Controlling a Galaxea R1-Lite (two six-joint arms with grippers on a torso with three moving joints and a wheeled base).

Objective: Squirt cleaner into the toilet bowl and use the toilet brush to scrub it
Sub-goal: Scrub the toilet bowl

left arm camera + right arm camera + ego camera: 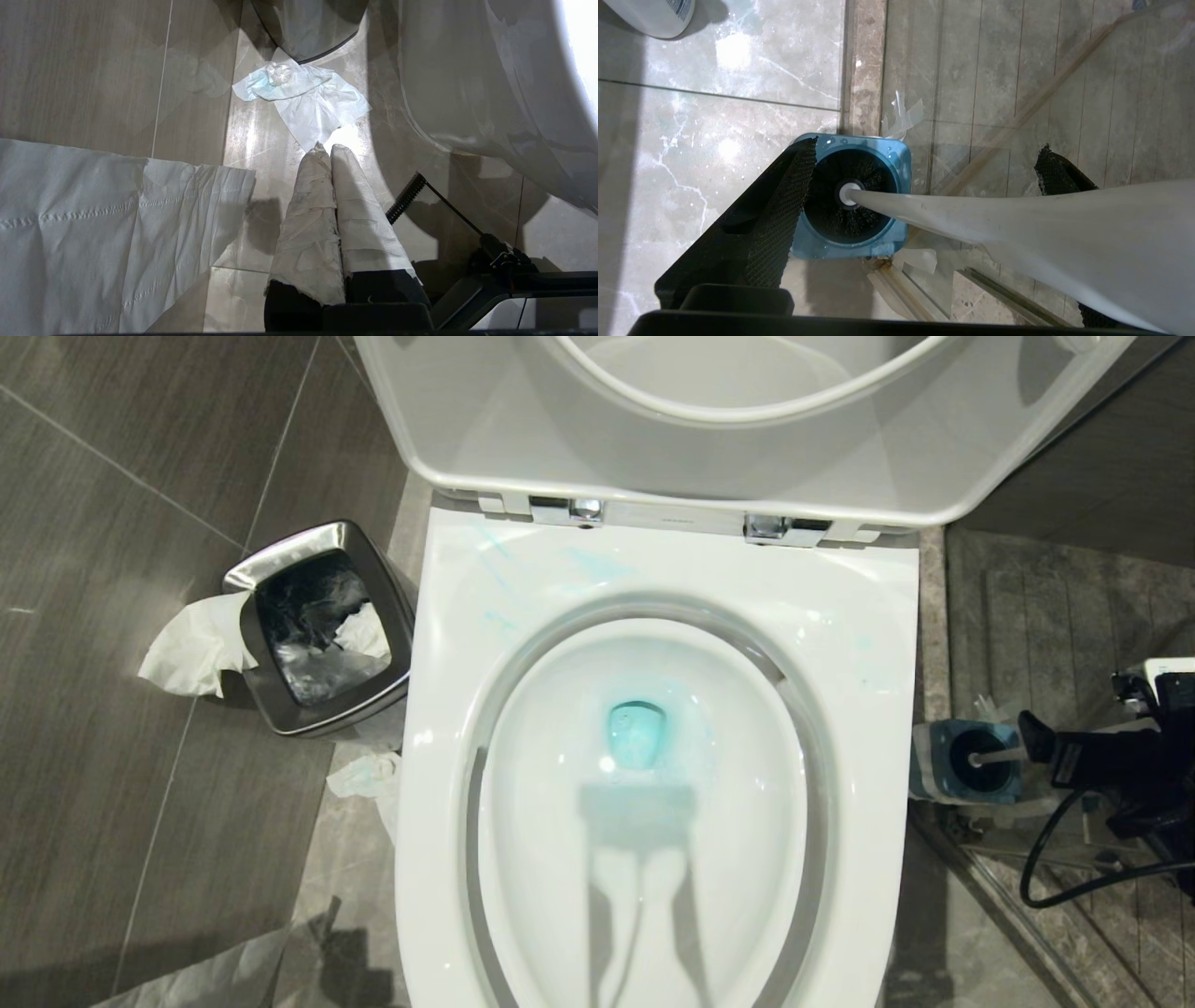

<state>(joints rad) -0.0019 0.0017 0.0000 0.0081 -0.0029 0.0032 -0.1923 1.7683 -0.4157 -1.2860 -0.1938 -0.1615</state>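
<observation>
Blue cleaner already pools at the bottom of the toilet bowl (pixel 653 644), with faint streaks on the rim, so I judge the squirting done and the brush pickup in hand. My right gripper (pixel 924 196) hangs over the toilet brush (pixel 971 219), jaws spread wide with the white handle running up between them, not yet clamped. The black bristle head sits in its blue holder (pixel 896 154) on the floor just right of the bowl. Next I need to close on the handle and lift straight up (the holder looks light enough to tip). My left gripper (pixel 329 149) is pressed shut, holding nothing, low over the floor beside the bowl.
</observation>
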